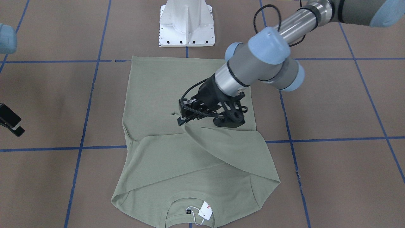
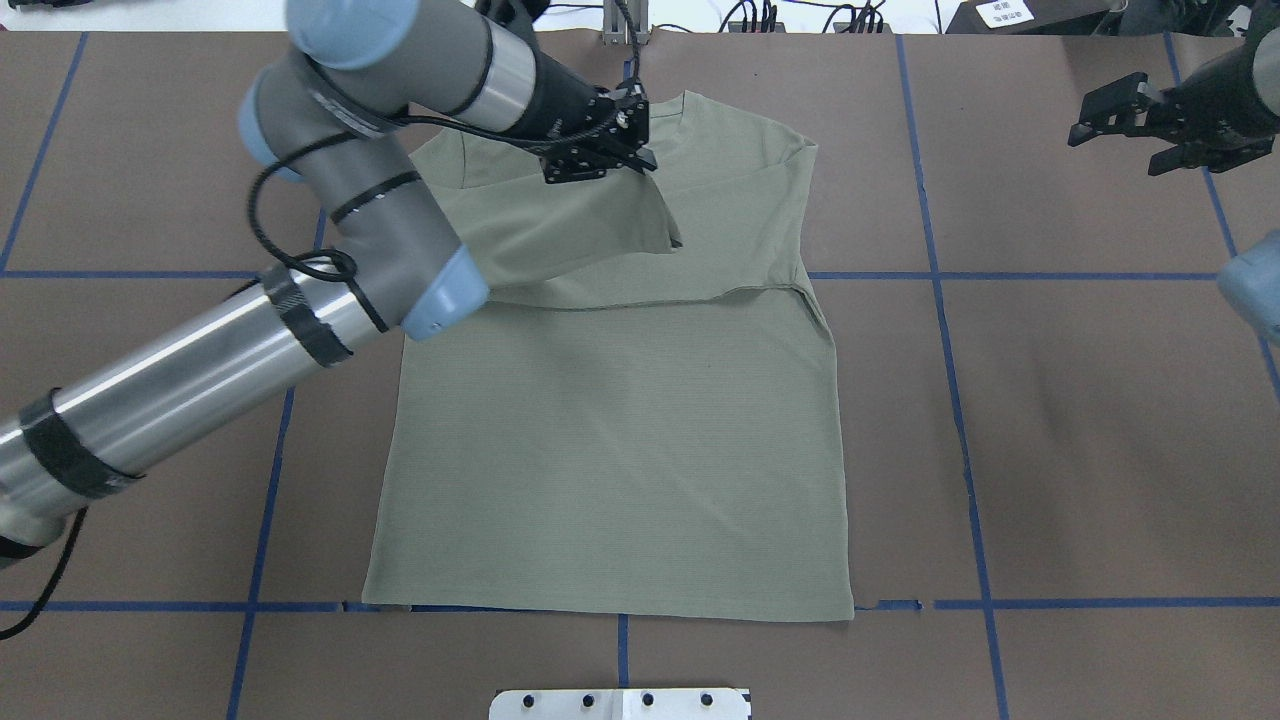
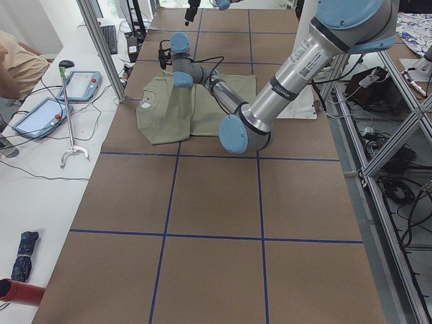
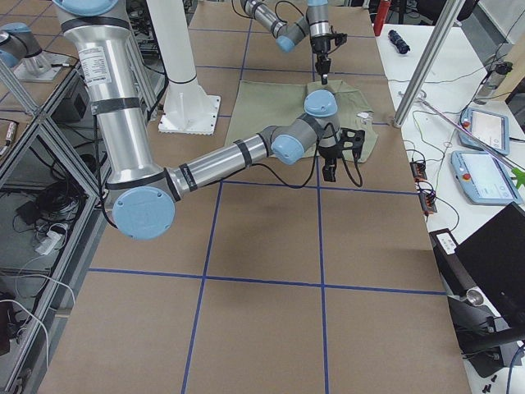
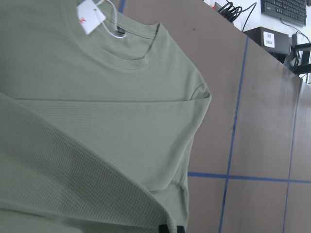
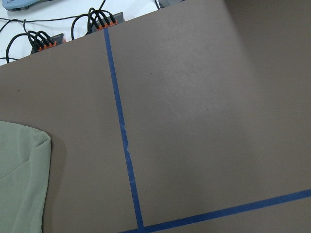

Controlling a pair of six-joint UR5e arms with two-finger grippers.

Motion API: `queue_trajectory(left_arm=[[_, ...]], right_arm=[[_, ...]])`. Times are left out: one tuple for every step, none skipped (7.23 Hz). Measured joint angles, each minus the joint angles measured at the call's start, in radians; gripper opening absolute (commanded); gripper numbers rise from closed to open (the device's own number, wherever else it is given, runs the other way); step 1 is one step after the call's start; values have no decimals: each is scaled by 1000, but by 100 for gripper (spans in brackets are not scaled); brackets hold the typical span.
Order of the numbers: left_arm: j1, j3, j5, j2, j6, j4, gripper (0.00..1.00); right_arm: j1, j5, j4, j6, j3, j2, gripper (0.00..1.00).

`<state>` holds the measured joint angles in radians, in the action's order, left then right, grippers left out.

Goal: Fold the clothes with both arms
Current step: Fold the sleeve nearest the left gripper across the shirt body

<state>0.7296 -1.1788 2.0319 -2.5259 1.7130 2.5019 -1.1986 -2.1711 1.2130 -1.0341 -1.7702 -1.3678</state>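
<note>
- Front-facing view: the sage-green shirt [image 1: 158, 95] is lying flat in the middle of the table [image 1: 332, 104], hem towards the white pedestal [image 1: 186, 25] and collar with its hang tag [image 1: 205, 210] on the near side. The left gripper [image 1: 186, 118] is clenching on a sleeve [image 1: 231, 148] it is drawing across the chest. The right gripper [image 1: 11, 122] is peeking in at the edge, off the cloth.
- Overhead: the right gripper is hovering well apart from the shirt with its jaws parted and nothing in them.
- Left-side view: the near arm is reaching over the shirt's collar end.
- Right-side view: the near arm is hanging well away from the shirt's edge.
- Left wrist: ribbed fabric is filling the left part of the view, and a dark fingertip [image 5: 170, 228] is biting the fold.
- Right wrist: a shirt corner is showing beside a blue tape line [image 6: 121, 131].
</note>
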Motion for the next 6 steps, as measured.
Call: queue_trajectory(left_arm=[[-64, 147, -131, -77, 34, 88, 0], [-107, 272, -226, -146, 50, 140, 0], [-137, 349, -295, -189, 58, 165, 0], [-159, 404, -348, -229, 62, 181, 39], [-169, 457, -371, -271, 65, 191, 79], [-174, 490, -379, -297, 65, 196, 86]], right_arm=[[-10, -9, -1, 9, 0, -10, 100], [-14, -13, -1, 13, -2, -16, 100], [-17, -14, -1, 14, -3, -21, 100], [-17, -15, -1, 14, -8, -26, 100], [-18, -16, 0, 14, -19, -33, 100], [-18, -16, 0, 12, -29, -39, 100]])
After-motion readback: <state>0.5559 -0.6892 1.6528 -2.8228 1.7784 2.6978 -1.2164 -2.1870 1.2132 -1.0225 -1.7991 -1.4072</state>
